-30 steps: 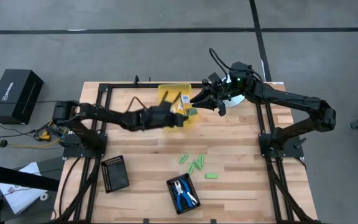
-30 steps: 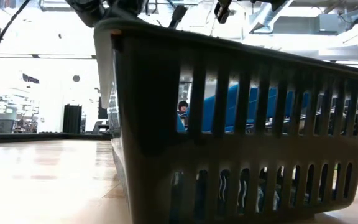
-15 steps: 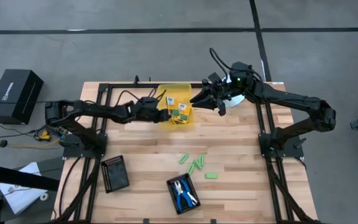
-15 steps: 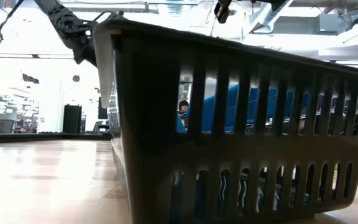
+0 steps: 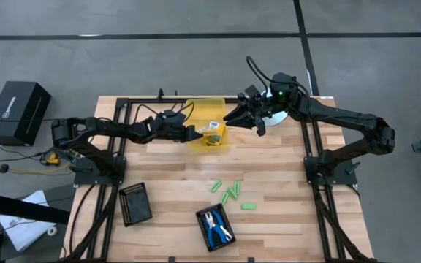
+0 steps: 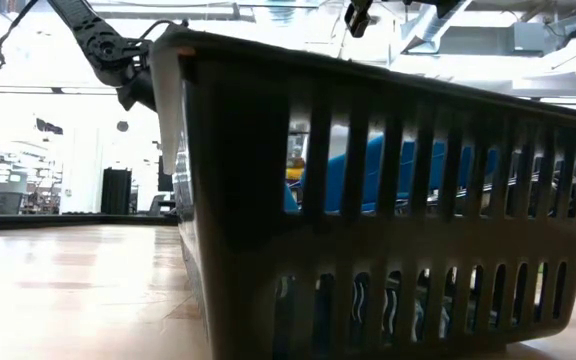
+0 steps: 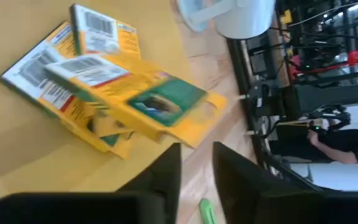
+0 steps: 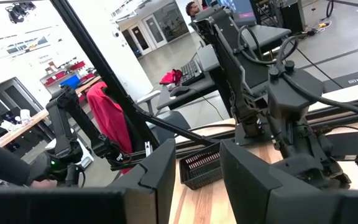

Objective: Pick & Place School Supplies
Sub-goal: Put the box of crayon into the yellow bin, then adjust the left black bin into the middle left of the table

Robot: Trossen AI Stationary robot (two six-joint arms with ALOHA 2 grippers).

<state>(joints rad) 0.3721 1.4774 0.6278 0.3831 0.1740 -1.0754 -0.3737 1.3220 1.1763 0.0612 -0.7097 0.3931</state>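
Upper centre of the high view, three yellow-orange printed boxes lie piled in the translucent yellow bin. Just left of them, the left gripper hovers, fingers slightly parted, holding nothing. Right of the bin, the right gripper hangs part open, empty. Lower centre, light-green sticks lie scattered above the pliers in a black tray.

No words or numbers are showing clearly enough to read. The yellow-orange printed boxes in the yellow bin are carrying barcode labels and small print, all too blurred to make out. The black box on the floor, left of the desk, is bearing a pale logo, illegible.
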